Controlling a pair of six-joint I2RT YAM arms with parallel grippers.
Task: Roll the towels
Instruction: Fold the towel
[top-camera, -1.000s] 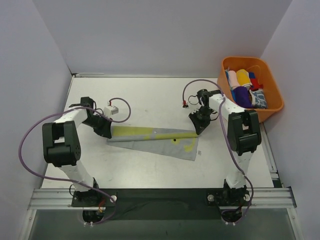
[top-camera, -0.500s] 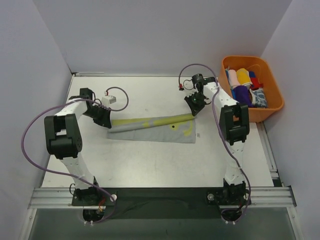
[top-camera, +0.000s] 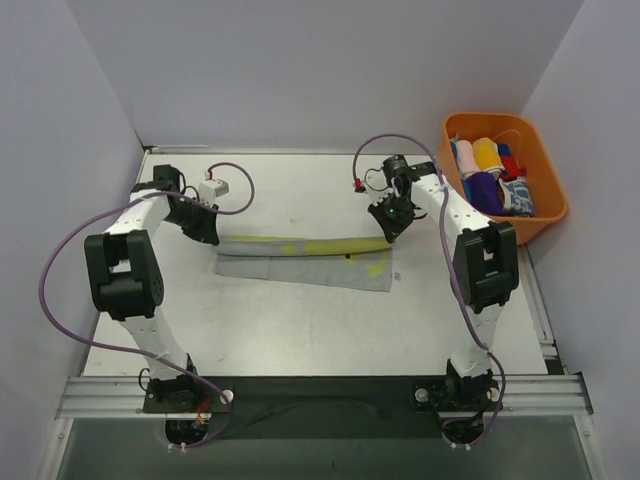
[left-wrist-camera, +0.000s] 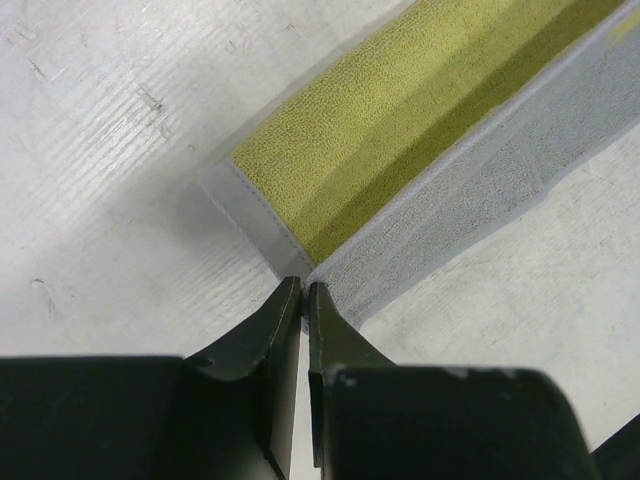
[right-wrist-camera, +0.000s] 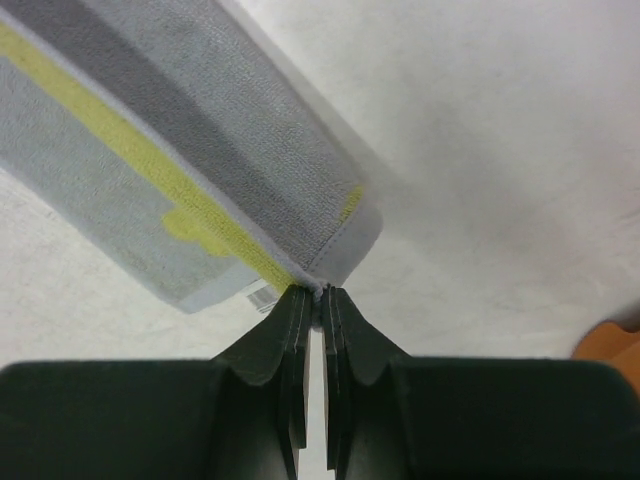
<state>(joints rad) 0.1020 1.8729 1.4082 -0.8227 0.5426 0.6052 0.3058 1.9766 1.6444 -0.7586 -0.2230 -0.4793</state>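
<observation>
Yellow-grey towel (top-camera: 300, 262) laid mid-counter (top-camera: 300, 330), being folded, held edge still in the air. Left corner pinched by left pincer (left-wrist-camera: 305, 286), right corner by right pincer (right-wrist-camera: 320, 292), both nearly closed on cloth. Folding still under way; rolling not yet begun.

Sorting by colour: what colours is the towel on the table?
Grey and yellow-green towel, clearest in left wrist view.

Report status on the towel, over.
Left gripper shut on towel at its left corner, right gripper shut on right corner. Towel still being folded, held edge raised off table, not yet rolled. Orange basket off right, out of the way.
</observation>
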